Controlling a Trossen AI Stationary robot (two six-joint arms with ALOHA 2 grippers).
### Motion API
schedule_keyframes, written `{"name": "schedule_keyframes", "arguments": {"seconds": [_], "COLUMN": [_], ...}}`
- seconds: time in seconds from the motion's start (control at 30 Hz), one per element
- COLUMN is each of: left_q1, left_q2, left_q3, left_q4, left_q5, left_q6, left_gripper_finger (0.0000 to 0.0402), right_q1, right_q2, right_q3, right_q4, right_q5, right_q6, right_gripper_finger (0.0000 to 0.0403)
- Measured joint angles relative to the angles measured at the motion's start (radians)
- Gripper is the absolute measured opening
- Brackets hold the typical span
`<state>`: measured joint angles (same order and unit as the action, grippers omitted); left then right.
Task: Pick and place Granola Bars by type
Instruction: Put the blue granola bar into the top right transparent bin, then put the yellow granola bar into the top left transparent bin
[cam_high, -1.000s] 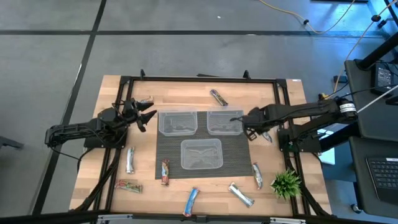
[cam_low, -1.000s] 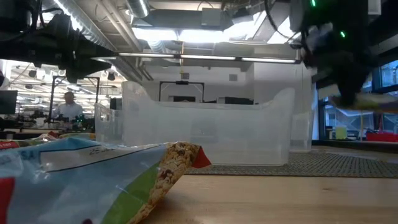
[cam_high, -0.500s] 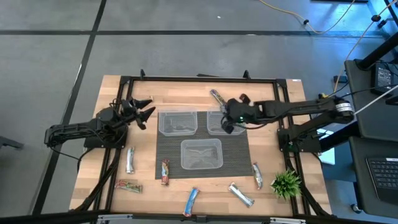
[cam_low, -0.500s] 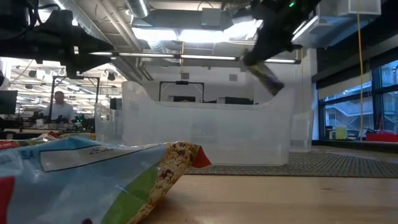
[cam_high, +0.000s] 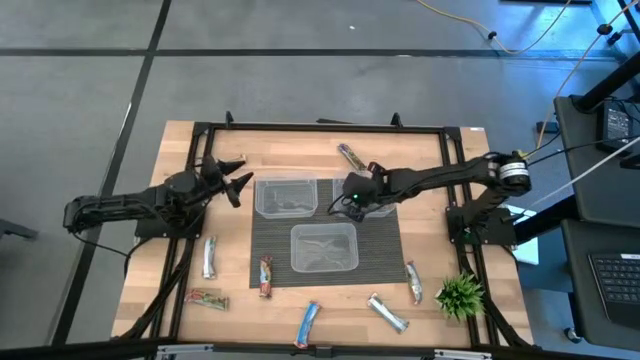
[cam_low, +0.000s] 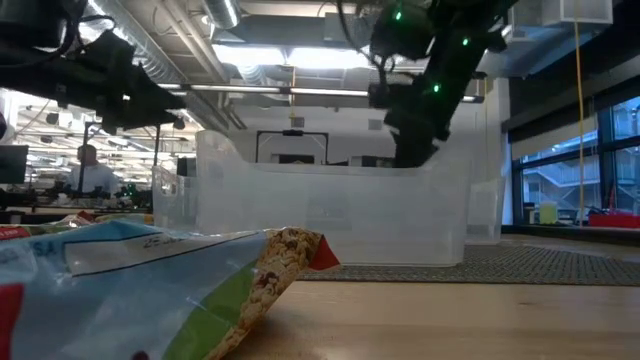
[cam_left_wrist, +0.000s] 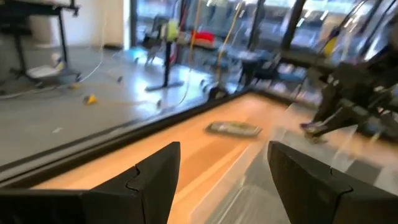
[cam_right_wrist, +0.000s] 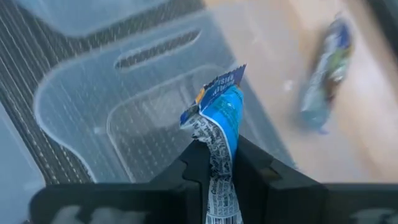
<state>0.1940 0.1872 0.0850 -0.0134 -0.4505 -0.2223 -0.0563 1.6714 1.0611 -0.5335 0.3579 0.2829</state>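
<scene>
My right gripper, pinching a blue granola bar, has swung from the mat's 3 o'clock edge to over the back-right tub; drop looks next. Left gripper, fingers spread, waits at 9 o'clock of the tubs.

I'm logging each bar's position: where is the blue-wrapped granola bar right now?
The blue-wrapped granola bar is pinched in the right gripper, held above the upper-right clear tub on the dark mat, near its left edge in the high view.
</scene>
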Motion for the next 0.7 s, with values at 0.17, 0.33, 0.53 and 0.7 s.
{"name": "schedule_keyframes", "arguments": {"seconds": [0.17, 0.33, 0.53, 0.7], "left_q1": [0.0, 0.004, 0.09, 0.224], "left_q2": [0.121, 0.273, 0.493, 0.677], "left_q3": [0.132, 0.321, 0.551, 0.676], "left_q4": [-0.186, -0.427, -0.735, -0.893], "left_q5": [-0.074, -0.154, -0.135, -0.048], "left_q6": [-0.003, -0.024, -0.098, -0.072], "left_gripper_finger": [0.0235, 0.0235, 0.0235, 0.0235], "right_q1": [0.0, 0.0, 0.0, 0.0], "right_q2": [0.051, 0.057, 0.052, 0.052], "right_q3": [0.0, 0.0, 0.0, 0.0], "right_q4": [-0.001, 0.001, 0.015, 0.018], "right_q5": [-0.059, -0.124, -0.131, -0.142], "right_q6": [0.0, 0.022, 0.028, 0.054], "right_gripper_finger": [0.006, 0.006, 0.0086, 0.0138]}}
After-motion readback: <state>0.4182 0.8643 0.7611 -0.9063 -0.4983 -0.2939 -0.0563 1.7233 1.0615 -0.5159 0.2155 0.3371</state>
